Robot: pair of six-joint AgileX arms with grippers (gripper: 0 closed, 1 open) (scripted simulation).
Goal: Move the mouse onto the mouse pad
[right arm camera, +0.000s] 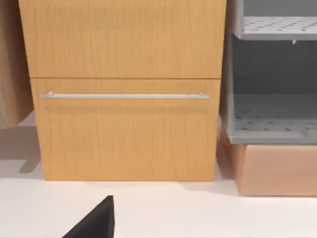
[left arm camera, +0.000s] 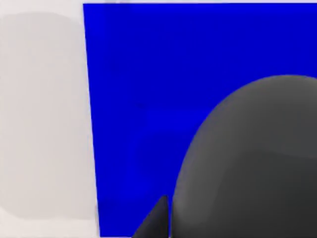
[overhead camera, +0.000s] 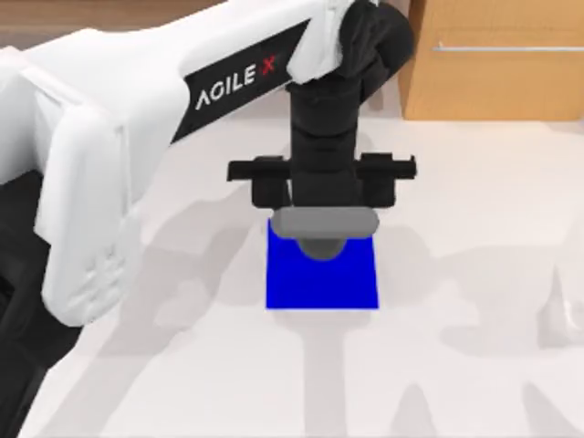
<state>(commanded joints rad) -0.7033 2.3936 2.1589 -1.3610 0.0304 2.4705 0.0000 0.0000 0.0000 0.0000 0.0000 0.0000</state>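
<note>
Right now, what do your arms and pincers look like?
My left arm is a chunky white shell bearing a black strip marked AGILE in white letters with a red X. Its wrist is matte black, ending in a black crossbar that carries the left pincer. A black finger tip of the right pincer shows in the right wrist view.

Rounded grey mouse (overhead camera: 321,239) over the far edge of the flat blue mouse pad (overhead camera: 321,278).

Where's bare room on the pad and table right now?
Free: the near half of the flat blue square mouse pad, in front of the rounded grey mouse, and the white table to the pad's right and front. Crowded: the pad's far edge, where the left gripper sits over the mouse, and the table's left, under the left arm.
</note>
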